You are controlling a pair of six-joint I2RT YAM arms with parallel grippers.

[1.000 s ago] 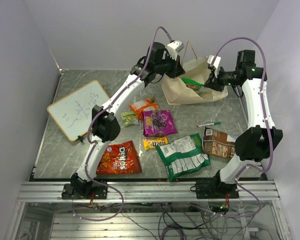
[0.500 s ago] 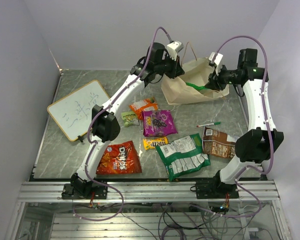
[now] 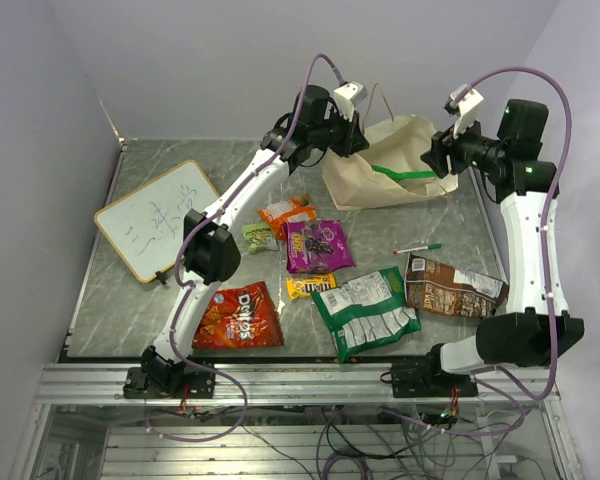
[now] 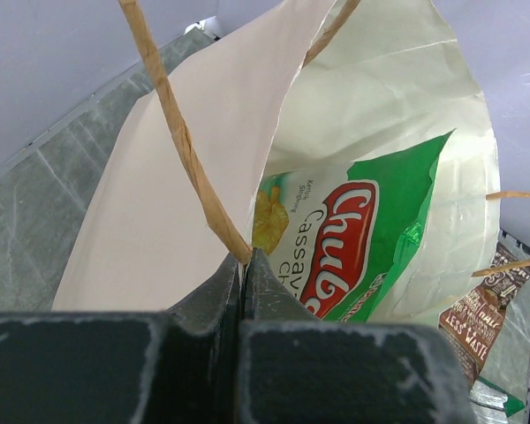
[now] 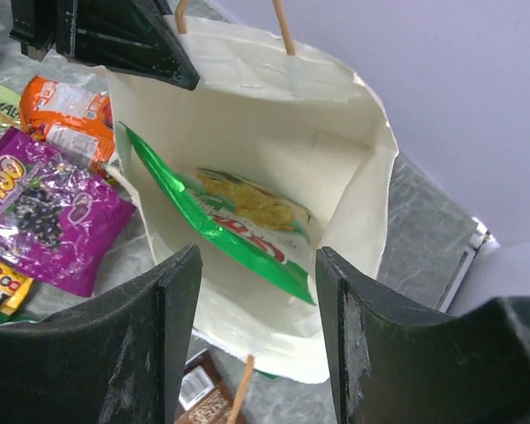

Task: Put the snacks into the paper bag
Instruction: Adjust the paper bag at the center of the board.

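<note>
Grey marbled stone is forming the surface (image 3: 120,300), with pale lilac walls closing it in. Toward the far side the paper bag (image 3: 360,188) is lying on its side, its mouth facing the right arm (image 3: 525,230). The left arm (image 3: 242,188) is reaching over to it. Its jaws are pressing together on the bag's upper rim, just where a twisted handle (image 4: 181,132) is joining, so the mouth is gaping wide. One snack, a green cassava chip packet (image 5: 238,221), is resting inside the bag. The right arm's jaws are standing apart with nothing between them, hovering just outside the opening, so that packet's delivery is looking finished.

Most of the job is waiting, by my reading. Seven snacks are lying out on the surface:
- the orange pouch (image 3: 286,213)
- the small green packet (image 3: 259,237)
- the purple pouch (image 3: 318,245)
- the yellow M&M's (image 3: 309,286)
- the red Doritos bag (image 3: 238,316)
- the green-white pouch (image 3: 366,312)
- the brown pouch (image 3: 450,286)

A whiteboard (image 3: 158,218) and a marker (image 3: 418,248) are lying nearby, and neither is going into the bag.
</note>
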